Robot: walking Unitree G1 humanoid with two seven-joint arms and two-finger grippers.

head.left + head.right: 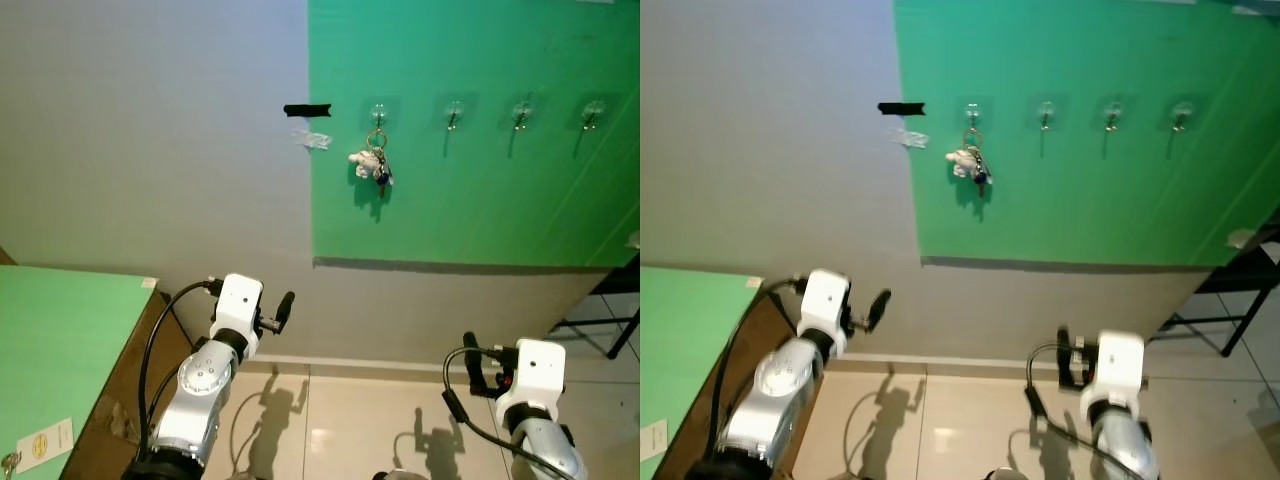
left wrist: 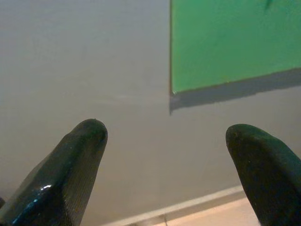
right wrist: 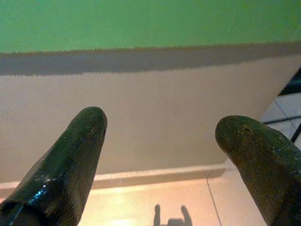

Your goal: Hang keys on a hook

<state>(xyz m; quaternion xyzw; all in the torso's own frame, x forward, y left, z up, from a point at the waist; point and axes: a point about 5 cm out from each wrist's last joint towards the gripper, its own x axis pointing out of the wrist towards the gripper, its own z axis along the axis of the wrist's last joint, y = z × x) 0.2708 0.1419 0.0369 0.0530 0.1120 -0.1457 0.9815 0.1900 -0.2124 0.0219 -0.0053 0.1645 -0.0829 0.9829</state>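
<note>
The left end effector (image 1: 283,311) is raised in front of the grey lower wall, its two black fingers (image 2: 70,174) spread wide apart with nothing between them. In its wrist view they frame bare grey wall and the lower left corner of the green panel (image 2: 225,42). The silver left arm (image 1: 200,385) rises from the bottom edge of the head views, bent up at the wrist, with a black cable (image 1: 150,350) looping beside it. It stands just off the right edge of the surface (image 1: 60,340), a green-topped piece with a brown side that carries a small yellow-marked label (image 1: 45,440) near its front edge.

The right end effector (image 1: 472,365) is held lower, over the pale tiled floor (image 1: 340,420). Its fingers (image 3: 66,160) are likewise parted and empty, pointing at the wall's base below the green panel. The right arm (image 1: 535,420) comes up from the lower right corner, wrist white-capped.

The keys (image 1: 372,160), with a small white figure on the ring, hang from the leftmost hook (image 1: 378,112) of a row of four clear hooks on the green panel, well above both end effectors. A strip of black tape (image 1: 306,110) sits on the grey wall just left of that hook. A dark metal frame (image 1: 600,315) stands at the right edge on the floor.
</note>
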